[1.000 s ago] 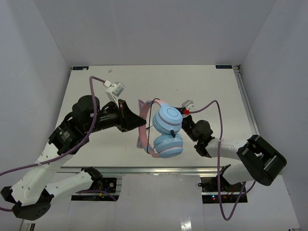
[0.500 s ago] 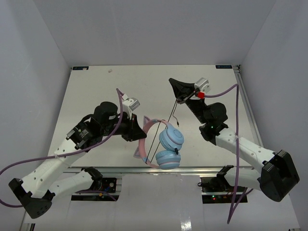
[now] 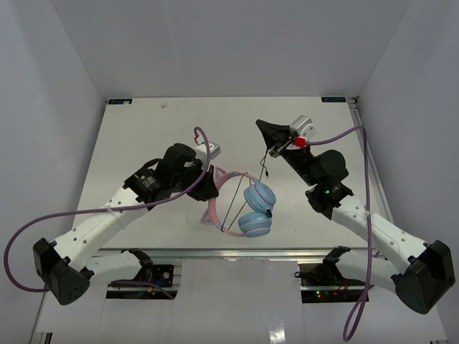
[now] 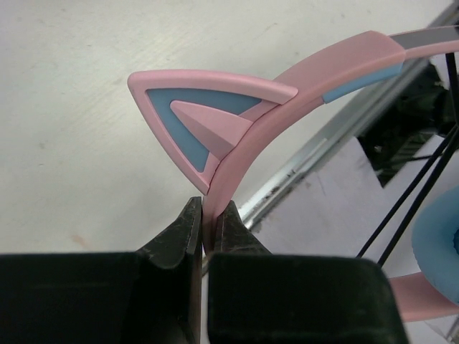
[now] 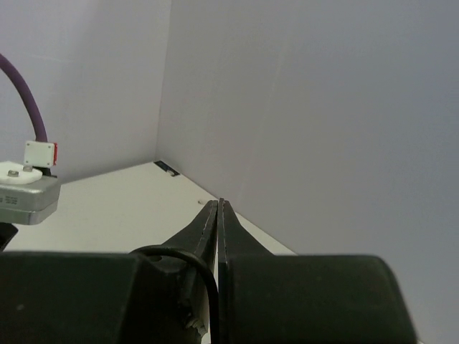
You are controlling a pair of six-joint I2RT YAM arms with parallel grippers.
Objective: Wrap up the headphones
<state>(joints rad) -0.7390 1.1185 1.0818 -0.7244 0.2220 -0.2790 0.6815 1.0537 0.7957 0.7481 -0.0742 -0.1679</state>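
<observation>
The headphones (image 3: pixel 252 208) hang above the table's near middle, with light blue ear cups (image 3: pixel 259 196) and a pink cat-eared headband (image 4: pixel 287 82). My left gripper (image 3: pixel 208 188) is shut on the headband just below a cat ear (image 4: pixel 204 115), and the pink band sits between its jaws (image 4: pixel 209 218). The thin black cord (image 3: pixel 244 188) runs taut from the headphones up to my right gripper (image 3: pixel 262 127), raised at the far right and shut on it. In the right wrist view the cord (image 5: pixel 192 264) loops into the closed jaws (image 5: pixel 219 206). A short loose cord end (image 3: pixel 265 170) dangles below.
The white table (image 3: pixel 143 129) has a metal rail (image 3: pixel 251 252) along its near edge and white walls round it. Thick purple robot cables (image 3: pixel 348 132) arc off both wrists. The left arm's wrist camera (image 5: pixel 25 188) shows in the right wrist view.
My right gripper has gone from beside the ear cups up and away, drawing the cord out taut. My left gripper has carried the headphones down and turned them.
</observation>
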